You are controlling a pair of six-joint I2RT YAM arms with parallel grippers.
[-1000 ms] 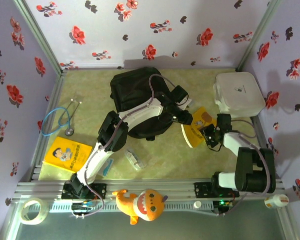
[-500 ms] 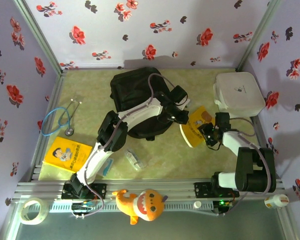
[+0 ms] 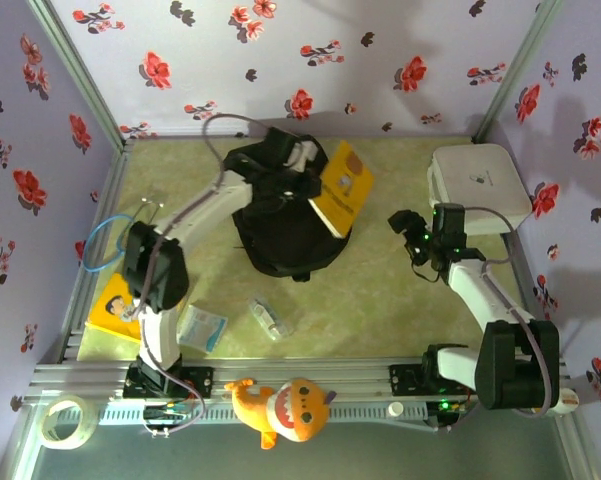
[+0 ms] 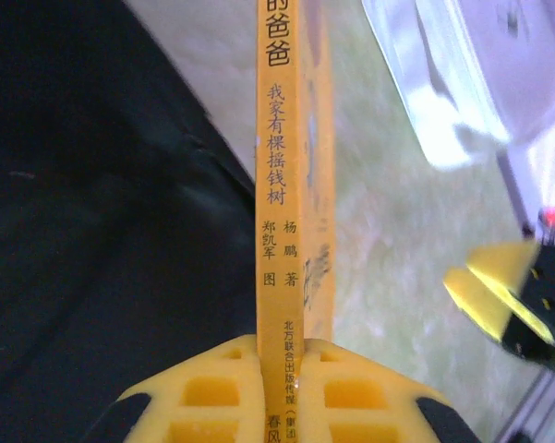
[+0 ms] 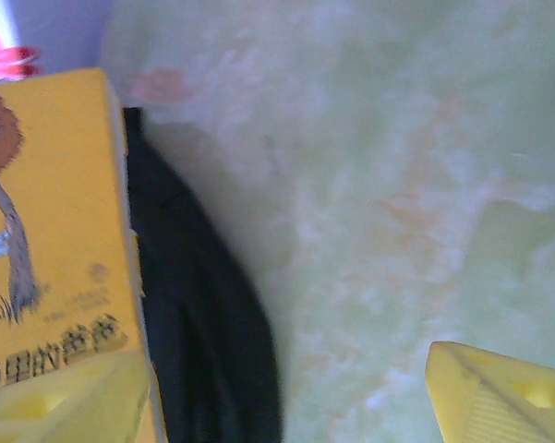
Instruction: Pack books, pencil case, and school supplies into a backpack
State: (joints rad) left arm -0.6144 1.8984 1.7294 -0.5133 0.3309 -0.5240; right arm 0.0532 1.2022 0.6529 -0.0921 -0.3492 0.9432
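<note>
pale green tabletop [image 3: 380, 310] below: my left gripper [image 3: 305, 185] clamps a yellow book [image 3: 342, 188] over the backpack [image 3: 280, 235], right gripper [image 3: 412, 232] spread, empty. next, i judge, it needs easing inside.

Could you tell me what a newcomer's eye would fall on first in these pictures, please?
Probably the yellow book, clamped in the left end effector and held tilted above the black backpack in the middle of the table. Then the orange and white stuffed toy lying on the front rail.
</note>
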